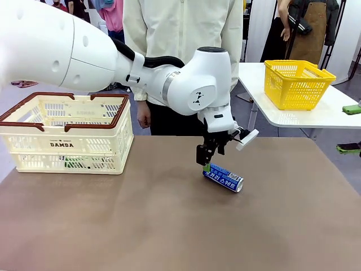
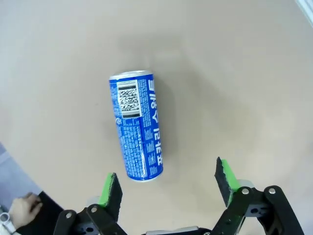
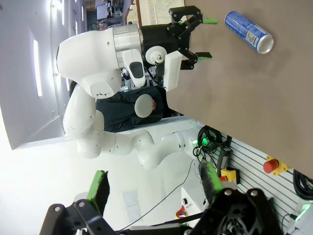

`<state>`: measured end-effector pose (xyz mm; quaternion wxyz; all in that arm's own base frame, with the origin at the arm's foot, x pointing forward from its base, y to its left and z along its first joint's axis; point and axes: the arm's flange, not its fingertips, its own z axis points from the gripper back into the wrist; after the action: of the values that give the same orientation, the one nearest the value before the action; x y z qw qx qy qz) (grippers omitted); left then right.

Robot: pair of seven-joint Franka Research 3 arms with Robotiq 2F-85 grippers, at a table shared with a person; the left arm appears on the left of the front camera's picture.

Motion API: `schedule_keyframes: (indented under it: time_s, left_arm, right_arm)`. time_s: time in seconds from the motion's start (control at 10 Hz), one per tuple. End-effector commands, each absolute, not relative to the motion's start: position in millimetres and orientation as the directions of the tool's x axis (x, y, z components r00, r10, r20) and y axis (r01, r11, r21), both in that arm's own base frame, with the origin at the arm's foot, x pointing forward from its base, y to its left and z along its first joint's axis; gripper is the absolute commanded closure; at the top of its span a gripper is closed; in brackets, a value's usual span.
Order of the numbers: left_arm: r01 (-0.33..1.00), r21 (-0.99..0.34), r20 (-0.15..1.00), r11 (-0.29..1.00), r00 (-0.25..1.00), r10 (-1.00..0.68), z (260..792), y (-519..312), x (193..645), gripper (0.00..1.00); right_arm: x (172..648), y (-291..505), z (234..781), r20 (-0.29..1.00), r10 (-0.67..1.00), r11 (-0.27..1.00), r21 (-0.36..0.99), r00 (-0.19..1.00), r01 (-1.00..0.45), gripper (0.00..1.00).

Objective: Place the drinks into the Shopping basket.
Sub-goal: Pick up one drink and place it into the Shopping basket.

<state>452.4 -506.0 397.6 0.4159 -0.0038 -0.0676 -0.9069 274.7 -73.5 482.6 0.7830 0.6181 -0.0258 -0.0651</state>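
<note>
Left wrist view: left gripper (image 2: 168, 188) jaws fully spread, empty, above the lying blue can (image 2: 137, 126). Risk: the round can may roll away if one pad touches first.

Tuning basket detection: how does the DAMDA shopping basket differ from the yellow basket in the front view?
The Shopping basket is cream-white with a dark red-brown rim; the yellow basket is yellow all over. The Shopping basket looks larger and sits on the brown table; the yellow basket sits on a white table farther back. Both are perforated plastic.
</note>
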Motion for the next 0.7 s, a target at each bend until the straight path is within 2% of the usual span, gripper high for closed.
schedule_keyframes:
  time_s: [0.0,0.4,0.6]
  left_arm:
    - [0.762,0.128,0.064,-0.634,-0.645,-0.762,401.0,-504.5,453.7,0.00]
    - [0.755,0.128,0.057,-0.643,-0.653,-0.755,373.7,-522.1,470.1,0.00]
    - [0.756,0.074,0.054,-0.651,-0.655,-0.754,351.4,-528.9,476.1,0.00]
  right_arm:
    - [274.9,-74.5,487.0,-0.042,-0.130,0.219,0.973,0.991,0.070,0.00]
    - [274.9,-74.5,487.0,-0.042,-0.130,0.219,0.973,0.991,0.070,0.00]
    - [274.9,-74.5,487.0,-0.042,-0.130,0.219,0.973,0.991,0.070,0.00]
